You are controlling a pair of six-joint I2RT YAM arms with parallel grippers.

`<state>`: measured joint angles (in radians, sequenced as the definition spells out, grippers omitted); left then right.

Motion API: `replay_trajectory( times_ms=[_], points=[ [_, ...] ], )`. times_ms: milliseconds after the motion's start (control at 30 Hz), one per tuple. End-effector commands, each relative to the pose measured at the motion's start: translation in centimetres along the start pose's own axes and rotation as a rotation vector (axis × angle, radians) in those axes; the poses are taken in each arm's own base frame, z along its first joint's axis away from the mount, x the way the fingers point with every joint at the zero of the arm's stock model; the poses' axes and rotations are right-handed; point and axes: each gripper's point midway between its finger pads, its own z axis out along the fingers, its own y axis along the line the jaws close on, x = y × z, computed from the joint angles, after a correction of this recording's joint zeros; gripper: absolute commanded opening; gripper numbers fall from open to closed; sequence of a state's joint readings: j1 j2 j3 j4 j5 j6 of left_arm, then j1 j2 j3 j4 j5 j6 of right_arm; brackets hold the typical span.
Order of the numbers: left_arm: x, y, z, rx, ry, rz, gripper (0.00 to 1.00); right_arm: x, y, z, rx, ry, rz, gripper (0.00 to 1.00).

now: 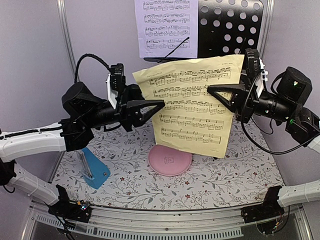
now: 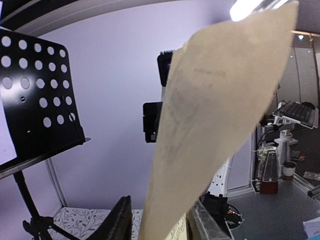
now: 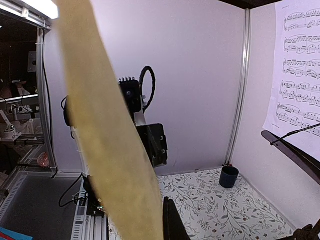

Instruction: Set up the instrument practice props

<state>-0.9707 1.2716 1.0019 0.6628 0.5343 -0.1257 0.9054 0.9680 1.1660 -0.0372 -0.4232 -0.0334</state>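
– Yellow printed sheet of music: where is it?

– Up in the air over the middle of the floral-patterned table, printed side to the top camera and slightly tilted. The pink round plate lies on the table just below its lower edge in that view.

– Who has it?

– The right gripper is clamped on it from the right. In its wrist view the one visible finger lies against the paper near the centre line, and the other is hidden behind the sheet.

– And the left gripper?

– Its tip meets the sheet's left edge. In the left wrist view its fingers stand apart with the paper running between them, so it looks released rather than pinching.

– The other props?

– The black perforated-desk music stand is at the back of the table, with the lilac printed sheet of music resting on the left half of its desk. The small blue wedge-shaped metronome sits on the table's near left, under the left arm and well apart from the stand.

– Anything else?

– A small dark blue cup stands on the table near a wall corner, seen from the right wrist
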Motion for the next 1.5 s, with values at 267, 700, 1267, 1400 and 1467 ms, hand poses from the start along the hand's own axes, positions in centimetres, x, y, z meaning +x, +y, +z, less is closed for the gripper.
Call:
replay_trajectory(
  times_ms=[267,700,1267,1400,1467],
  points=[
    [-2.7,3.9,3.8,-0.158,0.011,-0.025,0.0,-2.6,-5.8,-2.8,0.309,-0.106,0.012,0.63],
    [-10.4,13.4,5.3,-0.508,-0.036,-0.004,0.0,-7.4,-13.6,-13.0,1.018,-0.186,-0.109,0.66],
    [-13.1,20.1,8.1,-0.583,-0.068,-0.09,0.0,-7.4,-20.1,-12.4,0.996,-0.274,0.051,0.61],
    [-13.0,20.7,8.3,-0.572,-0.084,-0.096,0.0,-7.5,-20.8,-11.4,0.955,-0.273,0.061,0.58],
    [-13.1,20.8,8.5,-0.569,-0.091,-0.09,0.0,-7.5,-21.1,-10.9,0.938,-0.272,0.067,0.54]
  ],
)
